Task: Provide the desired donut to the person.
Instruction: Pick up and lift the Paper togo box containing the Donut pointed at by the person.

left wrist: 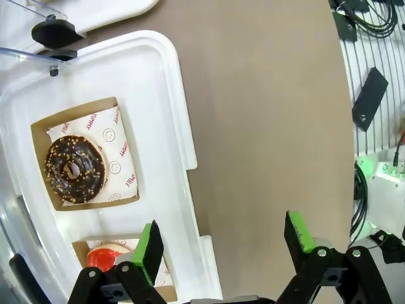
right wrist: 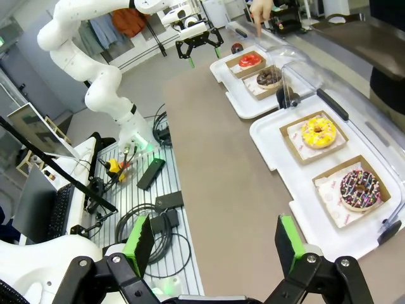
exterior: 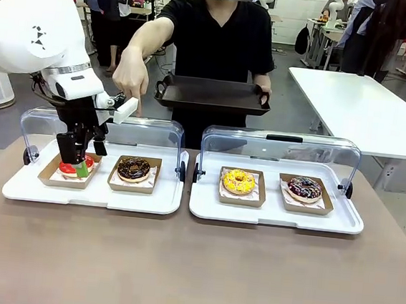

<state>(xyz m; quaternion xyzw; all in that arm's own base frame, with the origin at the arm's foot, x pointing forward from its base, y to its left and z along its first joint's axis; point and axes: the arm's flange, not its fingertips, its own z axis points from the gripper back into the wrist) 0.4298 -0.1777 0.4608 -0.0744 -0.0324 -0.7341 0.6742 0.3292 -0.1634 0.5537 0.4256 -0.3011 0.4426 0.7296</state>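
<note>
The left gripper (exterior: 78, 160) hangs with its jaws apart over the tray's near edge, in front of the red donut (exterior: 76, 166), which sits at the left end of the left tray (exterior: 91, 195). Just right of it lies the chocolate donut (exterior: 134, 168). Across the counter (exterior: 192, 266) the person (exterior: 214, 38) points one hand (exterior: 131, 77) down at that tray's far side and holds a black tray (exterior: 212, 95) with the other. The right tray (exterior: 276, 215) carries a yellow donut (exterior: 238, 181) and a sprinkled donut (exterior: 304, 188). The right gripper (right wrist: 215, 244), jaws apart, hovers well away from both trays.
</note>
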